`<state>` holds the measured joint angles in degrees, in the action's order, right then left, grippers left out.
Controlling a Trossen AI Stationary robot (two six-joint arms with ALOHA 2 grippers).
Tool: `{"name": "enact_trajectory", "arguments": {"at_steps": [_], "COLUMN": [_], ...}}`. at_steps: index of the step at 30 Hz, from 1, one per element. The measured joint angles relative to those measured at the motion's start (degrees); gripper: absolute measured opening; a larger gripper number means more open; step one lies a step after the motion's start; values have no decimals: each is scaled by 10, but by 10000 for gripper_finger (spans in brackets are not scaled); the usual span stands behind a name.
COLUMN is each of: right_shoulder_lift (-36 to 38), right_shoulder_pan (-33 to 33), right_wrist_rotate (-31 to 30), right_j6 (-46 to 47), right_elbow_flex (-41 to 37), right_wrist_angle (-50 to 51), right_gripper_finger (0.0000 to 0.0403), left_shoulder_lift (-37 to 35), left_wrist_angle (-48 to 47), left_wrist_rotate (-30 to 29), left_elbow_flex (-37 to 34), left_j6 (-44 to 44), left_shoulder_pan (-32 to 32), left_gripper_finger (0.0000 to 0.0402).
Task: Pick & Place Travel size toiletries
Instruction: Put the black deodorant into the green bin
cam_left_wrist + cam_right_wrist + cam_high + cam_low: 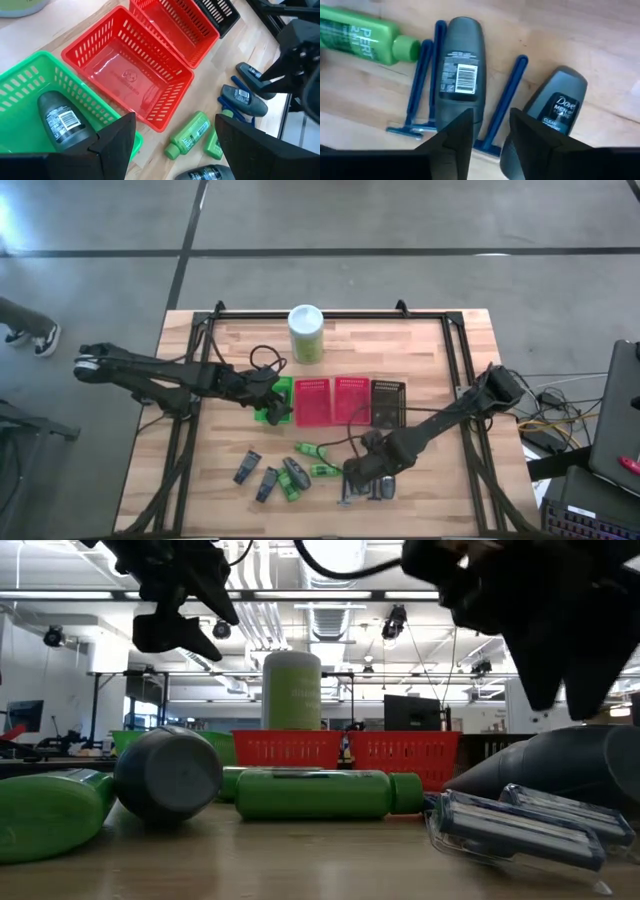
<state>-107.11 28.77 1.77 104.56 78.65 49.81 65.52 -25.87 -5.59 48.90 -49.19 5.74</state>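
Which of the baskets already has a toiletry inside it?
The green basket, the one under the left tool. A dark grey deodorant lies in it. The two red baskets beside it show bare bottoms; the black basket's inside is empty.

"PERT 2in1" on the green bottle (355, 37); "Dove MEN" on the grey deodorant (555, 112).
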Motion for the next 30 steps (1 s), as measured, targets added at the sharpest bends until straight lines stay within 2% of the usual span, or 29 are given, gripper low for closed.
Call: {"name": "enact_trajectory", "arguments": {"at_steps": [7,16,25,30], "right_shoulder_lift": [10,13,36,36], "right_shoulder_pan": [2,25,30,32], "right_wrist_rotate": [-1,62,58,72], "right_j6": [-24,25,51,63], "right_elbow_flex": [5,-14,-48,-87], "right_wrist_angle": [8,32,33,-28], "right_gripper_finger": [202,282,291,294], "left_shoulder_lift": [0,0,0,0], "left_wrist_angle": [-5,-7,-8,-8], "left_wrist_rotate": [6,7,7,7], "left_elbow_flex": [0,0,-1,-1], "left_j6": [8,14,15,14], "left_shoulder_pan": [0,0,0,0], "left_gripper_finger": [278,278,278,278]}}
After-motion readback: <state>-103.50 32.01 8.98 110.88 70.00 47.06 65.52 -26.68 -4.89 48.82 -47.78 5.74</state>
